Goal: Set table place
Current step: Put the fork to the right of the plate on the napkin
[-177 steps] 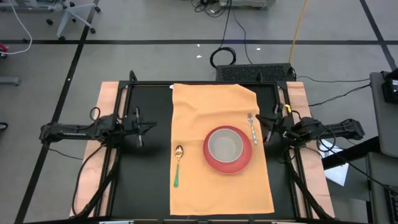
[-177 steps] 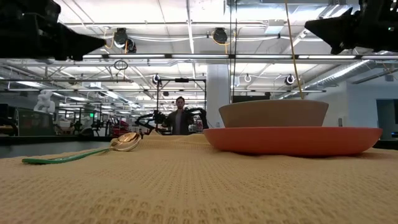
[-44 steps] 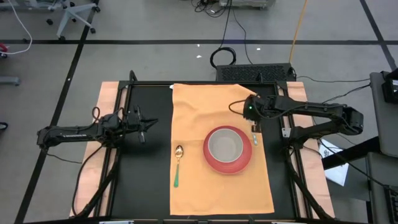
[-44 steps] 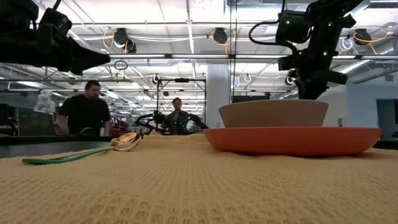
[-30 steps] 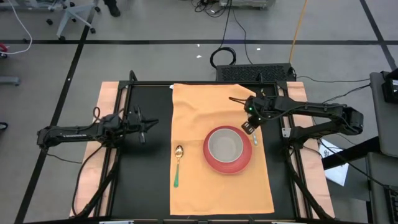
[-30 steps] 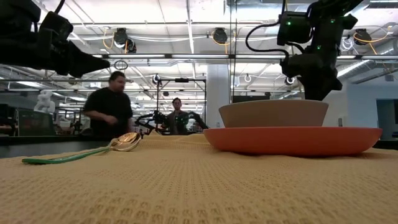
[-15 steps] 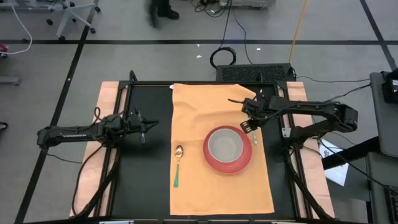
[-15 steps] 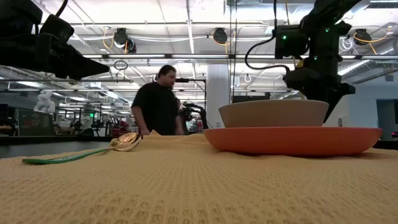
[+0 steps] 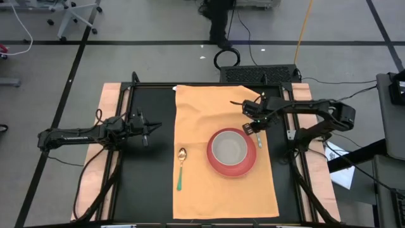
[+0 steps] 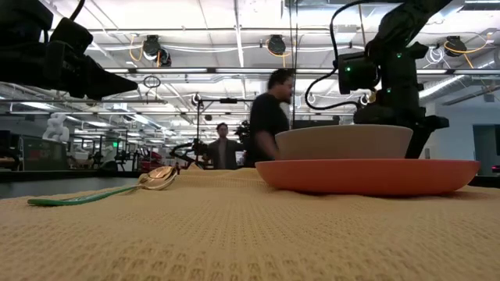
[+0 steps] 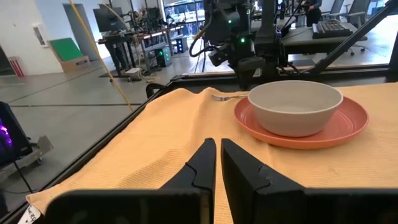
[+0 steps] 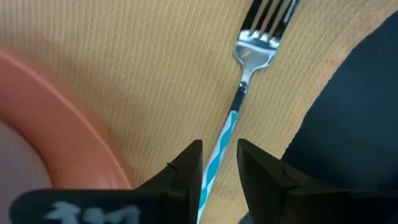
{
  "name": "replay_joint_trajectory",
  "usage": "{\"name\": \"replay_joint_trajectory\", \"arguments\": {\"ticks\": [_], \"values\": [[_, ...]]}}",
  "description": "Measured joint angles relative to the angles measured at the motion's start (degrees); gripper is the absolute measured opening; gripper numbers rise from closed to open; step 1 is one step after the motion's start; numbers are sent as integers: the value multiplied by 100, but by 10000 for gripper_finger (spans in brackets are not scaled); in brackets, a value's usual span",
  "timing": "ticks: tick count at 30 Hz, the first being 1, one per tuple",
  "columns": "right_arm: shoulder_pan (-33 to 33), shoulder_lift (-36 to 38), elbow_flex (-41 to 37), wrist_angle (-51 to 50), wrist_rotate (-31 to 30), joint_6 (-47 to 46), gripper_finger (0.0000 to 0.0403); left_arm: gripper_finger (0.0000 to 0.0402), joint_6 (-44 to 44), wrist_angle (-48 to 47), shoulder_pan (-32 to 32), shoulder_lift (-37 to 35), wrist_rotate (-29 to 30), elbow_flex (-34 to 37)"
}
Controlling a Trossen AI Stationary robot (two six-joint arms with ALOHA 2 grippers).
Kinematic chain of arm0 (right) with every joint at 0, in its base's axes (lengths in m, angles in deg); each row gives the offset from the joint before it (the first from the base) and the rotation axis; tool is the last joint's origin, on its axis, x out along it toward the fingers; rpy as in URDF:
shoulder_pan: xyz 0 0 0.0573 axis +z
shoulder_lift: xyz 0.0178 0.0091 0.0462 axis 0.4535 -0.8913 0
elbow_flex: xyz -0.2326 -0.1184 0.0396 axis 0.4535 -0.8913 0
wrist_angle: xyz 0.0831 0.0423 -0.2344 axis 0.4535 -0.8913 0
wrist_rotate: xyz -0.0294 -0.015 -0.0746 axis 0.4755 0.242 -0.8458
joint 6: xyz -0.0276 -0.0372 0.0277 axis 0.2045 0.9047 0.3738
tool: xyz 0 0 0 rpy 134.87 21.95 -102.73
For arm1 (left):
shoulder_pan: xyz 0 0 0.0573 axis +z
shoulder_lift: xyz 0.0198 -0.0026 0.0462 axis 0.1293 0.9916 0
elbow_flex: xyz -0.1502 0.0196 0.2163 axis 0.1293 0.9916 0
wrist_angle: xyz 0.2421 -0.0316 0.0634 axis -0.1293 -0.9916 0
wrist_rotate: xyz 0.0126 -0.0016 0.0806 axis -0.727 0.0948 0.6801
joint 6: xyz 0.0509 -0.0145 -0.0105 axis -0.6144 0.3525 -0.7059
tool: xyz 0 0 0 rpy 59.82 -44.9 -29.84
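Note:
The table place, an orange-tan mat (image 9: pixel 202 114), lies on the black tabletop. On it rest a red plate (image 9: pixel 218 168) with a grey bowl (image 9: pixel 229 149) in it and, left of the plate, a gold spoon (image 9: pixel 181 166) with a green handle. A fork (image 12: pixel 249 59) with a blue-and-white striped handle lies flat on the mat just right of the plate. My right gripper (image 12: pixel 219 155) points down over the fork, open, one finger on each side of the handle. My left gripper (image 9: pixel 145 131) hovers shut over the bare tabletop left of the mat.
The mat's right edge and the black tabletop (image 12: pixel 348 124) run close beside the fork. The plate's rim (image 12: pixel 74 118) is just on the fork's other side. A person (image 10: pixel 269 117) walks in the room behind the table.
My right arm has drawn its elbow in toward the table and its wrist has turned a little, while its gripper has stayed over the fork beside the plate. A person has walked across the room behind the table.

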Motion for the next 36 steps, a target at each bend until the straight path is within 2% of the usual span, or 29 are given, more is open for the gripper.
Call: {"name": "replay_joint_trajectory", "arguments": {"ticks": [7, 25, 30, 36], "values": [[-131, -80, 0, 127, 19, -182, 83, 31, 2, -6, -1, 0, -4, 0], [-293, -86, 0, 177, 20, -321, 98, 31, -22, -170, 0, 0, -94, 0], [-293, -85, -13, 252, -261, -427, 98, 31, -59, -195, -2, 0, -203, 0], [-291, -83, -215, 343, -263, -586, 98, 31, -92, -191, -2, 0, -348, 0]]}}
